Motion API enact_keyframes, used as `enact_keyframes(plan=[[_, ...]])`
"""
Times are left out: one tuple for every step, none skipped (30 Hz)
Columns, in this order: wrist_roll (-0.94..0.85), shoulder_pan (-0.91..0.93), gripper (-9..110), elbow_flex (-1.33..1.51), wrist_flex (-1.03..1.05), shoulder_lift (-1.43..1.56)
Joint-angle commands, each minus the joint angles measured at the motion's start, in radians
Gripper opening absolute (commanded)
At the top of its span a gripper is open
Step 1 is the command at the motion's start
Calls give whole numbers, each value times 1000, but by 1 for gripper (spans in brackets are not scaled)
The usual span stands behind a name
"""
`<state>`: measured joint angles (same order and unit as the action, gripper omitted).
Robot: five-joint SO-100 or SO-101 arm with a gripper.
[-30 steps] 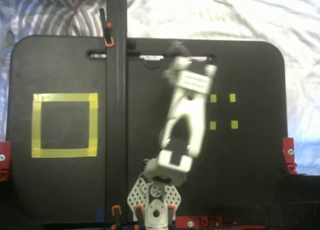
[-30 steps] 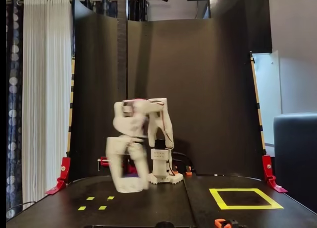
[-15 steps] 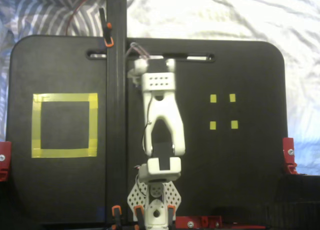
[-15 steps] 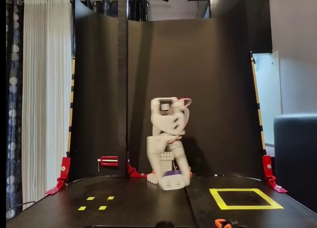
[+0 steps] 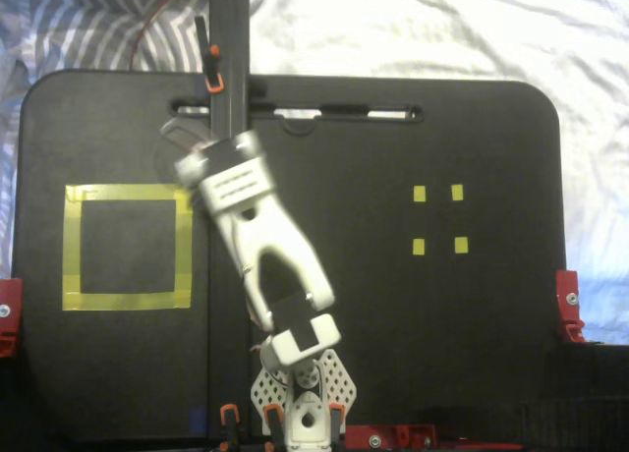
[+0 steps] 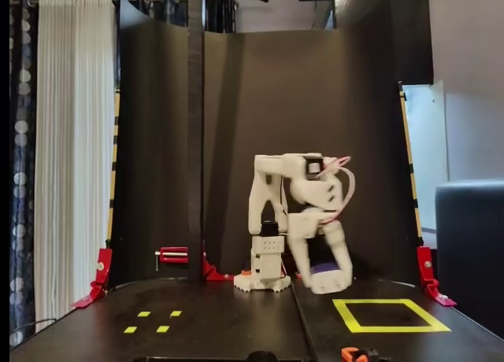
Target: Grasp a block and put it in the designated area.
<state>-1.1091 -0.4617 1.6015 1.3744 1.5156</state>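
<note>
Matt black board [image 5: 393, 354], white plastic arm [image 5: 265, 246] (slightly glossy)

My white plastic arm [image 5: 260, 241] is showing against the matte black desk [image 5: 413, 314]. The square yellow-tape designated area [image 5: 127, 247] is framing black; four tiny yellow square markers [image 5: 438, 219] are dotting the desk apart from it; red clamps [image 5: 567, 303] are edging the desk.

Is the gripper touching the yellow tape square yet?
Apart. In a fixed view, the gripper hangs above the board, behind the designated area, with dark board between them.
</note>
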Motion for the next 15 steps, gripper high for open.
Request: enact_keyframes(plan=[[38, -57, 19, 3, 8, 54], [52, -77, 19, 6, 8, 54], [66, -95, 19, 9, 8, 54], [81, -114, 19, 11, 8, 54], [95, -132, 19, 12, 8, 52], [109, -150, 19, 15, 6, 52], [124, -170, 19, 17, 6, 52], [140, -189, 19, 18, 6, 51], [153, -206, 19, 20, 6, 51], [164, -222, 19, 25, 6, 51], [178, -239, 19, 29, 5, 51], [189, -253, 19, 34, 2, 51], [198, -267, 19, 40, -3, 49], [209, -278, 19, 44, -9, 49], [216, -288, 19, 48, -14, 46]])
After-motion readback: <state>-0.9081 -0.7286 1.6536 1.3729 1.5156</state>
